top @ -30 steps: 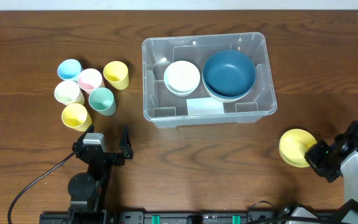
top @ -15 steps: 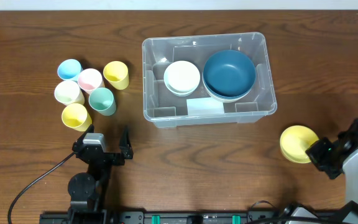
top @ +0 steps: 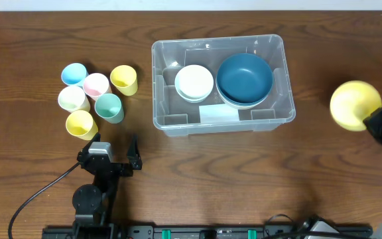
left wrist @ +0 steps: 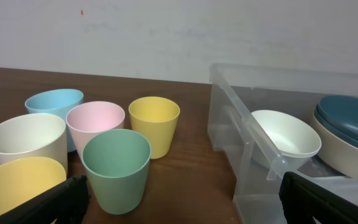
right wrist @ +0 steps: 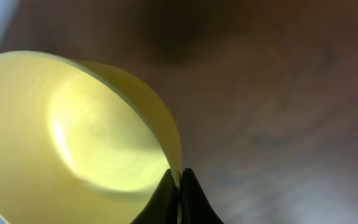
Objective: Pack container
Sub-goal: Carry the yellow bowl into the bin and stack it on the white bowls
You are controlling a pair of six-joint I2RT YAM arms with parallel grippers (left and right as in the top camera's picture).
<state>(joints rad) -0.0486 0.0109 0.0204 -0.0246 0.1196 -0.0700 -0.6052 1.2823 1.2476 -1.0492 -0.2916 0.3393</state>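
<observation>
We log the yellow bowl (top: 355,105) as moved since a second ago: from the bench's (top: 244,179) near right to farther back at the right edge. The right jaws pinch its thin, smooth rim. Left jaws are spread wide, unmoved, near the cups (top: 97,99). The container (top: 156,99), clear glossy plastic, rectangular and round-rimmed, sits mid-bench holding a white bowl (top: 194,82) and a dark blue bowl (top: 244,78).

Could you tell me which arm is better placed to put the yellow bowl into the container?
Right. The right gripper is shut on the yellow bowl beside the container; the left gripper is open, empty, by the cups.
</observation>
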